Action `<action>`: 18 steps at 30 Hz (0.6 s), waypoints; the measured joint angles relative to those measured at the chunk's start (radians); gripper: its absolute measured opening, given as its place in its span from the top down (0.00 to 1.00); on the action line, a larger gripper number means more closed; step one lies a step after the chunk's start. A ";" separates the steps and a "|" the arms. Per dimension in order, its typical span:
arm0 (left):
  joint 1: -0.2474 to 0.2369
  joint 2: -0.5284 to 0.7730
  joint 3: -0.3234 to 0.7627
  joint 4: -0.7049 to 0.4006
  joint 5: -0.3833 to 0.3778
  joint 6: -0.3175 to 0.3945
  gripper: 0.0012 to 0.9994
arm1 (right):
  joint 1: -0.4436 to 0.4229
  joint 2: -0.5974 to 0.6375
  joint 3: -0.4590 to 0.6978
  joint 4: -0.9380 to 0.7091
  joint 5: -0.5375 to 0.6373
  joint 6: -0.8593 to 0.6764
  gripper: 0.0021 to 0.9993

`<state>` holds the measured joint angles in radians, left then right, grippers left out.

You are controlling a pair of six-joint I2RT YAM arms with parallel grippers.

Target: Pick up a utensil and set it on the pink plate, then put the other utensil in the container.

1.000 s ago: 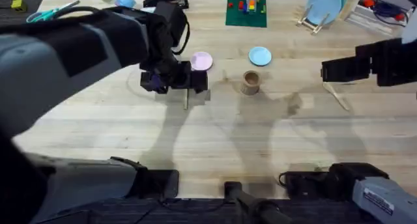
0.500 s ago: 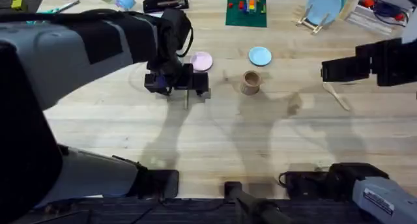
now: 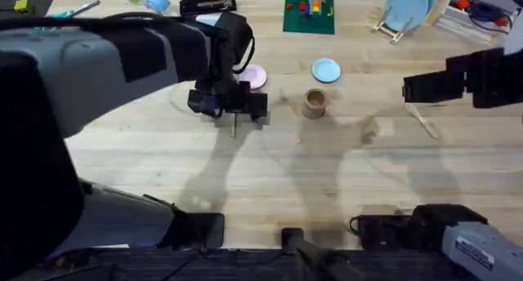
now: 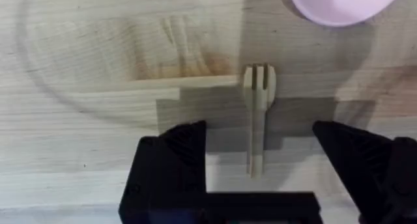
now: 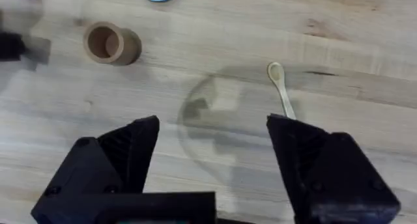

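Pale wood fork (image 4: 259, 113): flat on the table, tines toward the pink plate (image 4: 339, 4), slim handle lying between the spread black fingers of the left gripper (image 4: 260, 175). No contact visible yet.

Risk, judged: the fork is thin and lies flush on the boards; a closing pinch may skid over the handle, flip it, or push it askew unless the fingers come down fully.

Pink plate: near the tines, partly hidden under the left arm from overhead.

Spoon-ended utensil (image 5: 281, 87): well right of the brown container (image 5: 107, 43); right gripper (image 5: 212, 152) hovers above, fingers wide apart, empty.
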<state>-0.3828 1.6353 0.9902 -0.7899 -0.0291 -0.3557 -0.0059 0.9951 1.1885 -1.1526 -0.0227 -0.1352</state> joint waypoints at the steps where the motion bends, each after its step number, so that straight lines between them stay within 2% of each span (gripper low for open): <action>1: 0.000 0.003 0.003 -0.002 0.000 0.000 0.00 | 0.000 0.000 0.000 0.000 0.000 0.000 0.00; 9: 0.000 0.008 0.008 -0.006 0.001 0.000 0.01 | 0.000 0.000 0.000 0.000 0.000 0.000 0.00; 10: 0.000 0.008 0.008 -0.006 0.001 0.000 0.03 | 0.000 0.000 0.000 0.000 0.000 0.000 0.00; 11: 0.000 0.008 0.008 -0.004 0.002 -0.001 0.11 | 0.000 0.000 0.000 0.000 0.000 0.000 0.00; 16: -0.001 0.009 0.010 0.010 0.009 -0.004 0.86 | 0.000 0.000 0.000 0.000 0.000 0.000 0.00; 17: -0.002 0.009 0.012 0.009 0.010 -0.004 0.93 | 0.000 0.000 0.000 0.000 0.000 0.000 0.00; 18: -0.003 0.009 0.013 0.009 0.010 -0.004 0.94 | 0.000 0.000 0.000 0.000 0.000 0.000 0.00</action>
<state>-0.3859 1.6447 1.0031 -0.7814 -0.0193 -0.3594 -0.0059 0.9951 1.1885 -1.1526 -0.0227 -0.1355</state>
